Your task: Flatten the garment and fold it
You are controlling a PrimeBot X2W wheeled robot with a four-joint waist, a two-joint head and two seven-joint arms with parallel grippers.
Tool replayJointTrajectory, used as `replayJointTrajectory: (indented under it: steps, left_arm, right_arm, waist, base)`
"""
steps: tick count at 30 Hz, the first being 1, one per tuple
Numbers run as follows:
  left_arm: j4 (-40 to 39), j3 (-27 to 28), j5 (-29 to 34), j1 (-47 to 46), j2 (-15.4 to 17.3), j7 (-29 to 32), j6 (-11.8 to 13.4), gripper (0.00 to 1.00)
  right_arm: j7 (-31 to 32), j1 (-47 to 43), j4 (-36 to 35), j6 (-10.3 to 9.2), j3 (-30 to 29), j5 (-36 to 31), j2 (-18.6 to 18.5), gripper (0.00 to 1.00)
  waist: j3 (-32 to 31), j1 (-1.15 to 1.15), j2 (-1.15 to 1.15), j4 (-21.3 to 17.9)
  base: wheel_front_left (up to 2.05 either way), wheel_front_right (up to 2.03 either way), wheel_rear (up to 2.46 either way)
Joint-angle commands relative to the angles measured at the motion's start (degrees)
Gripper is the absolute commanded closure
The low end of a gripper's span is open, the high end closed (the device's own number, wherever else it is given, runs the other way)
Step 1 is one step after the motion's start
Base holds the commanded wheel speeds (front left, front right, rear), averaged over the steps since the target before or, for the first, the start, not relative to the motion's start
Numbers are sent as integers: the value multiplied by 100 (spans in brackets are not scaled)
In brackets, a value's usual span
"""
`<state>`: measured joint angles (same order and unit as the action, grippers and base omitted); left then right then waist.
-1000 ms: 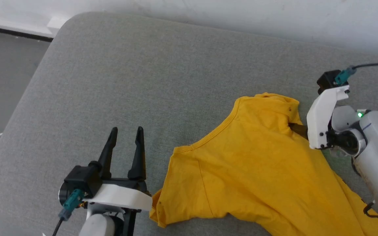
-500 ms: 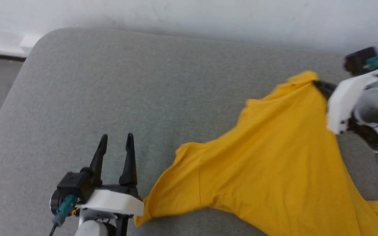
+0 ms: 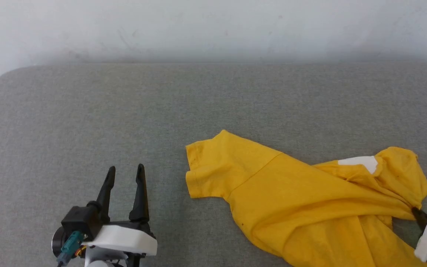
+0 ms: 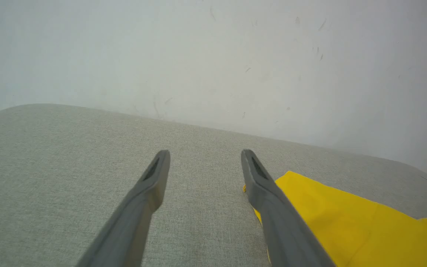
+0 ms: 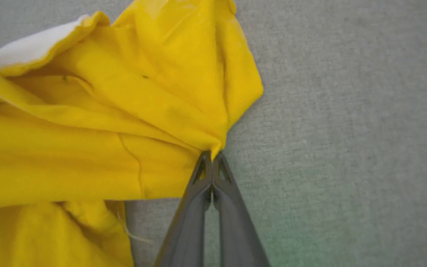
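Our right claw [image 5: 211, 155] is pinched shut on a bunched edge of the shirt [image 3: 310, 196], the left claw [image 3: 124, 178] wide and empty at its 9 o'clock. To flatten well, we judge a low, steady pull toward 3 o'clock best, with the left pinning the sleeve [image 3: 213, 167]. The shirt lies crumpled on the cushion [image 3: 87, 111], lower right in the head view, long axis 10 to 4 o'clock, sleeve pointing to 10.

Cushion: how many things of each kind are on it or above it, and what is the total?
Shirt: 1
Pincers: 2 (left pincer, open; right pincer, shut on the shirt)
Total: 3
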<state>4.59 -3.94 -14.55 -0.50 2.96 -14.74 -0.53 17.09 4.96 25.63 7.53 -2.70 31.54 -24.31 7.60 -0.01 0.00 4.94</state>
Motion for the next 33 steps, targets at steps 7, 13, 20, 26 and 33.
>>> replayJointTrajectory:
  steps: [7, 13, 20, 26, 33]
  left_arm:
    - [168, 128, -3, 158, 24, -26, 22, 0]
    - [189, 202, -38, 205, 103, 15, 56, 0]
    - [188, 113, -46, -290, 331, 546, -52, 0]
    - [592, -220, -55, -1270, 478, 1421, -307, 0]
    - [1675, -859, -87, -2445, 565, 2482, -593, 0]
  right_arm:
    - [-905, -582, -1541, -4, -990, -946, 1107, 0]
    - [-1282, -783, -2565, -4, -1067, -1538, 1612, 0]
    - [-1343, -1006, -3497, -4, -558, -1988, 1959, 0]
    - [-1339, -1055, -3894, -4, -74, -2247, 2041, 0]
    - [-1331, -910, -3901, -4, 181, -2319, 2068, 0]
  waist:
    - [-172, 1, 0, -47]
    - [-290, 1, 0, -35]
    - [-279, 1, 0, -90]
    - [-10, 1, 0, -280]
    - [403, 1, 0, -586]
  base:
    - [0, 0, 0]
    - [0, 0, 0]
    - [0, 0, 0]
    - [0, 0, 0]
    - [0, 0, 0]
